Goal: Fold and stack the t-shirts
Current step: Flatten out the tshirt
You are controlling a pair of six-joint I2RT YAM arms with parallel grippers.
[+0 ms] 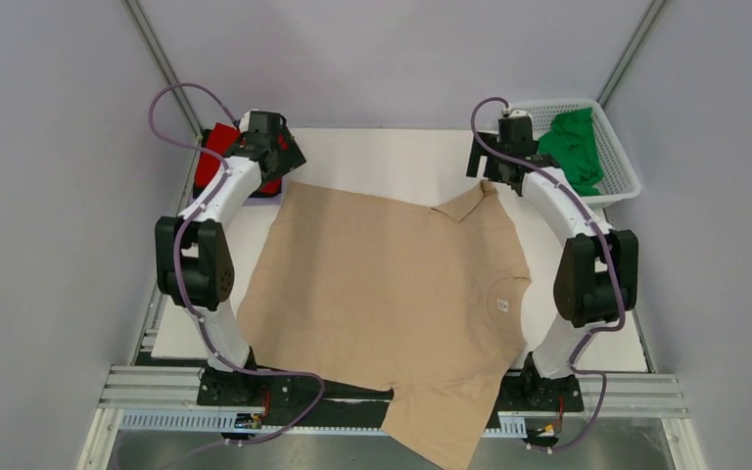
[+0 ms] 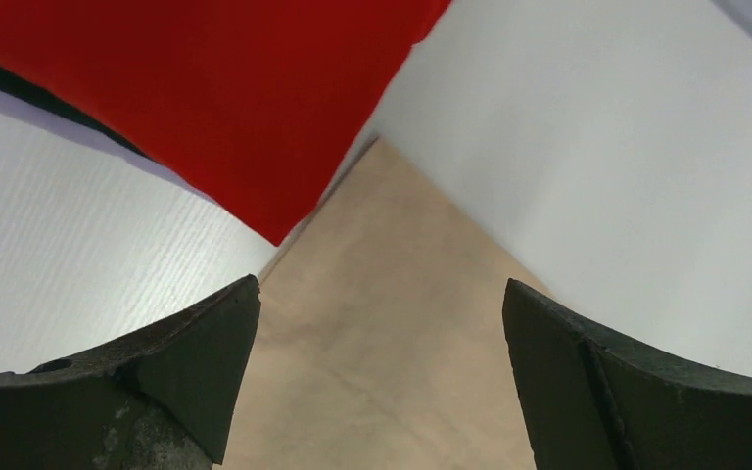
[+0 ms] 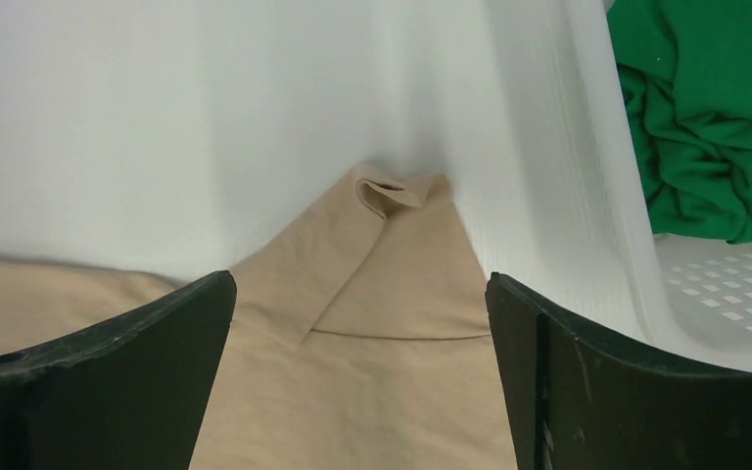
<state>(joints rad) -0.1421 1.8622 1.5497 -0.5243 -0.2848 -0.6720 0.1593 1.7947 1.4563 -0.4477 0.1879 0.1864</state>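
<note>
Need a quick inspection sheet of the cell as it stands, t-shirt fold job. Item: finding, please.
Surface: white table, mostly covered by cloth.
Job's things: tan t-shirt spread flat, near sleeve hanging over the front edge; red t-shirt at far left corner; green t-shirt bunched in the basket.
Clutter: white basket at far right corner.
Grippers: left gripper open above the tan shirt's far corner; right gripper open above its far sleeve, which is creased at the tip. Neither holds anything.
Cables: purple cables looped along both arms, off the cloth.
Surroundings: grey walls, metal rail in front.
</note>
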